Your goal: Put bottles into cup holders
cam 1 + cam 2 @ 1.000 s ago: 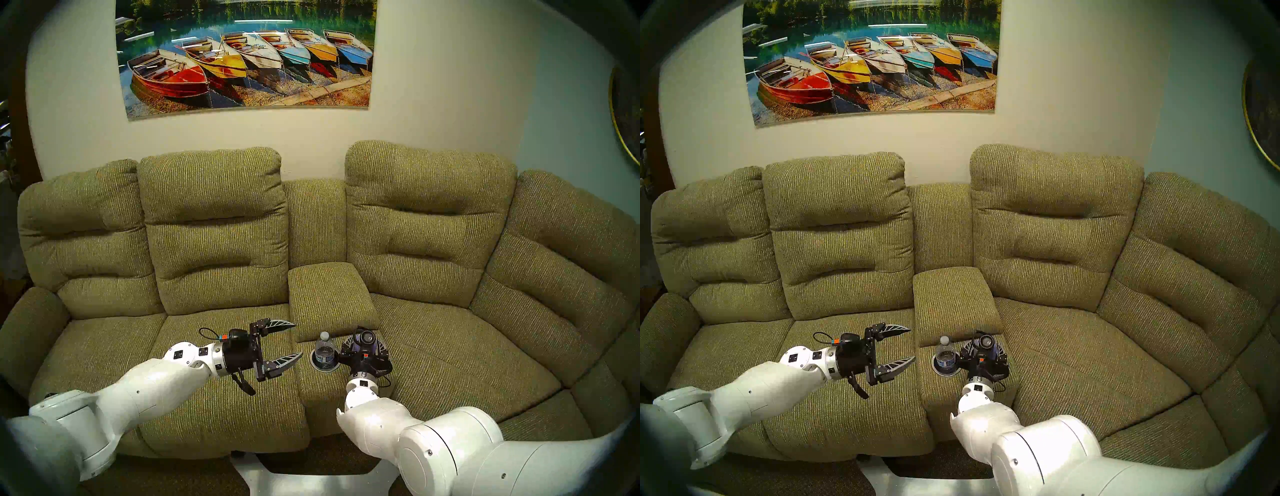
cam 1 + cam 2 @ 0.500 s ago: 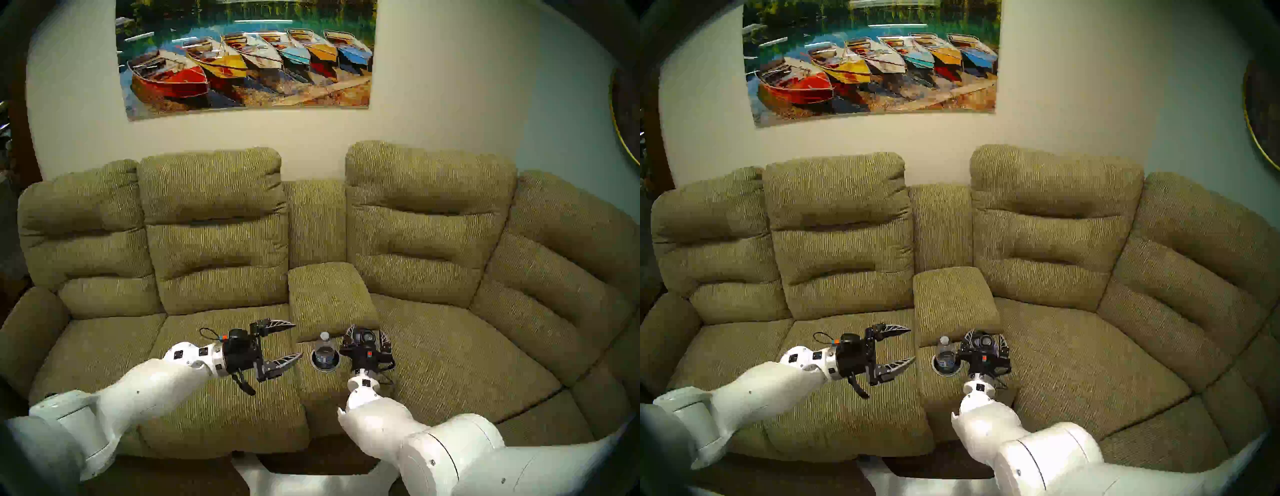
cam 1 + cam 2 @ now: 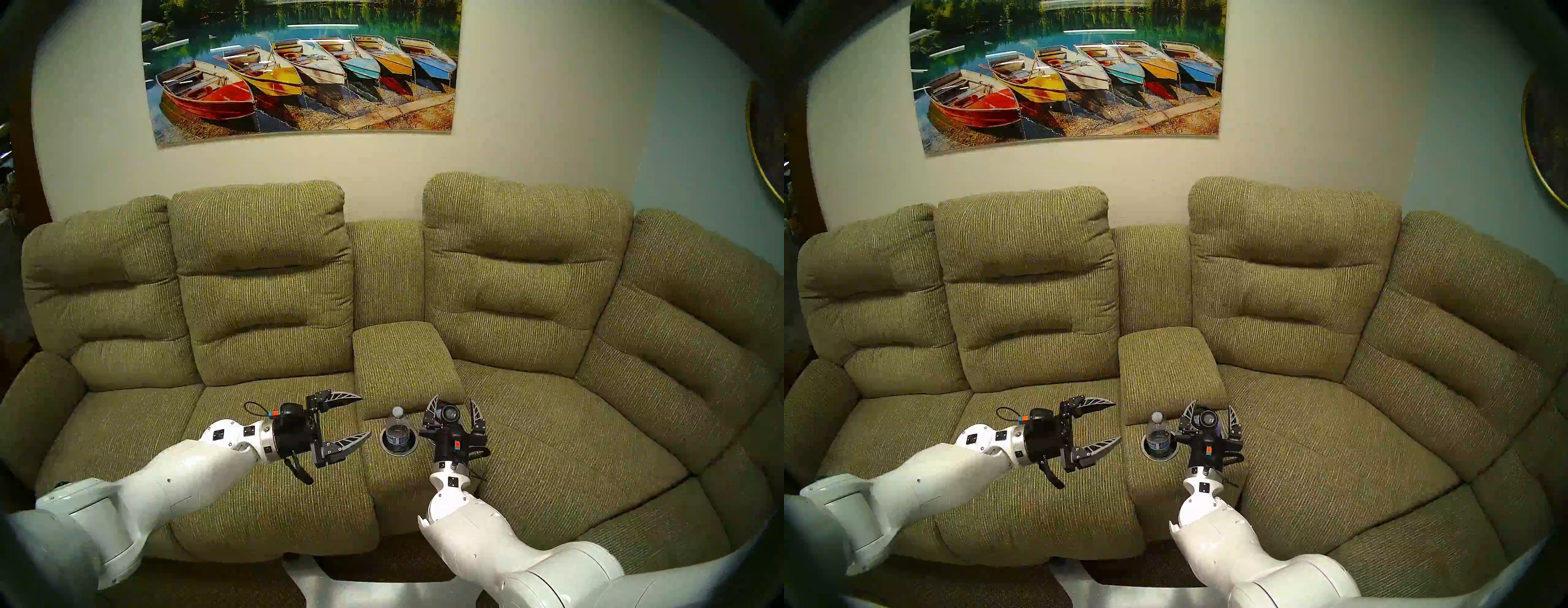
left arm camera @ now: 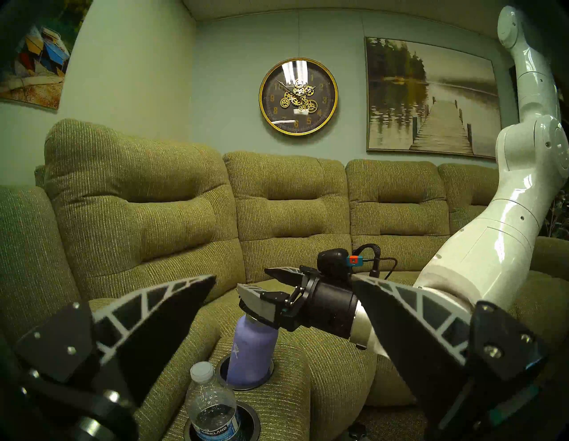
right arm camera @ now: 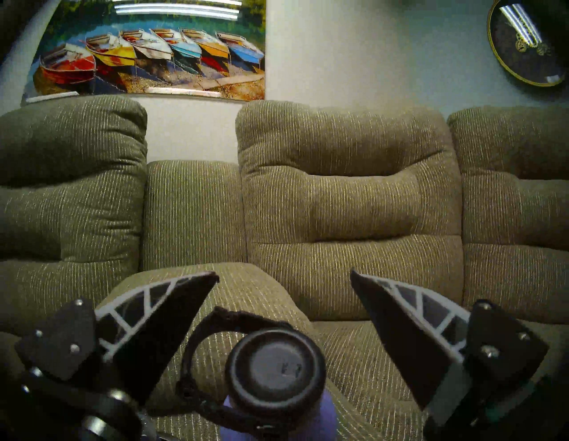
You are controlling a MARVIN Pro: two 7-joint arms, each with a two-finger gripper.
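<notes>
Both bottles stand in their holders – the flask (image 4: 253, 351), likely heavy, stiff and slick, is best taken at its loop lid (image 5: 275, 373), the thin water bottle (image 4: 212, 406) gently mid-body – and the left hand (image 3: 354, 418) and right hand (image 3: 455, 408) hang open, holding nothing

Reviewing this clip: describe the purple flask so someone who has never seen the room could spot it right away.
Start at the olive-green sofa and find its centre console, which has two round cup holders. The lavender flask stands in the right-hand cup holder, below the open right gripper. Unlike the clear water bottle next to it, it is opaque, taller, and topped by a black loop lid.
</notes>
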